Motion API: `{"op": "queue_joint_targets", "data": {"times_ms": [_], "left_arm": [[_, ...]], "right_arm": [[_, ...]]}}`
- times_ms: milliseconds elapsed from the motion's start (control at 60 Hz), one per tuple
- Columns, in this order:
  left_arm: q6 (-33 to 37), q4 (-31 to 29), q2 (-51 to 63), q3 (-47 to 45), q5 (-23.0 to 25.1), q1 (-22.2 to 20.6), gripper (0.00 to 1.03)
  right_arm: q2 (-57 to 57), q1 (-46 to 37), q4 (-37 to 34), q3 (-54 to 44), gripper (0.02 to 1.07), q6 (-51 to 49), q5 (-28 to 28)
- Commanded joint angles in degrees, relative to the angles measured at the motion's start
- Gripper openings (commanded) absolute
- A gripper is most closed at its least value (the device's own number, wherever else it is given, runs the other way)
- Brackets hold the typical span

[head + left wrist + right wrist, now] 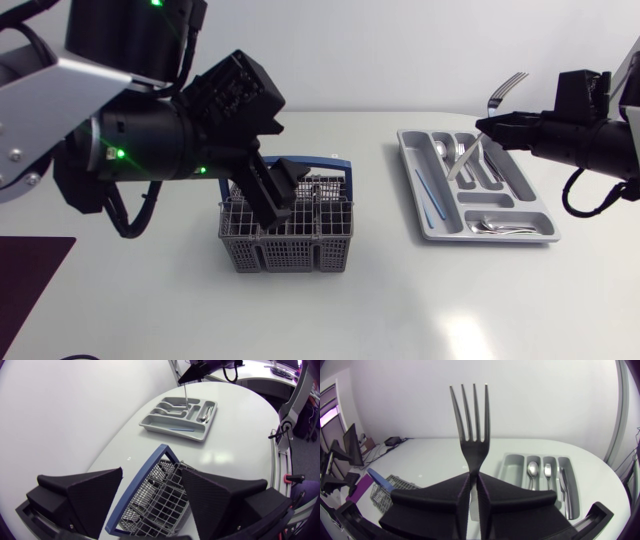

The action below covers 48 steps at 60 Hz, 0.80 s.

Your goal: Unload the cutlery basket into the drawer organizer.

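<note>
A grey cutlery basket (290, 255) with a blue handle stands left of the table's middle. My left gripper (275, 195) hangs just above it, open, with nothing between its fingers. In the left wrist view the basket (165, 505) lies below and between the spread fingers (95, 492). The grey drawer organizer (408, 150) lies to the right. Above it my right gripper (490, 125) is shut on a metal fork (507, 85), tines up and handle slanting down toward the organizer. In the right wrist view the fork (470, 420) stands upright in the gripper (472, 480).
The organizer (507, 465) holds spoons (490, 228), a fork, other cutlery and a thin blue stick (428, 195) in separate compartments. A dark purple mat (30, 265) lies at the table's left edge. Bare white table lies between basket and organizer.
</note>
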Motion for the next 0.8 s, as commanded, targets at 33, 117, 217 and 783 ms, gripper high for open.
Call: {"op": "queue_joint_targets", "data": {"times_ms": [33, 117, 217, 783], "left_arm": [[1.5, -0.5, -1.8, -2.6, -0.2, 0.1, 0.93], [1.9, -0.8, -2.1, -3.4, -0.2, 0.0, 0.93], [2.7, -1.2, -2.8, -4.3, -0.2, -0.3, 0.93], [6.1, -3.1, -6.5, -8.5, 0.0, -0.7, 0.94]], "right_arm": [[6.2, -3.9, -1.4, 5.1, 0.08, -5.1, -0.6], [10.6, -5.3, -3.2, 8.5, 0.07, -7.5, 0.5], [15.8, -7.0, -5.8, 13.6, 0.08, -9.6, 2.1], [41.1, -8.1, -21.9, 40.8, 0.08, -17.0, 14.1]]}}
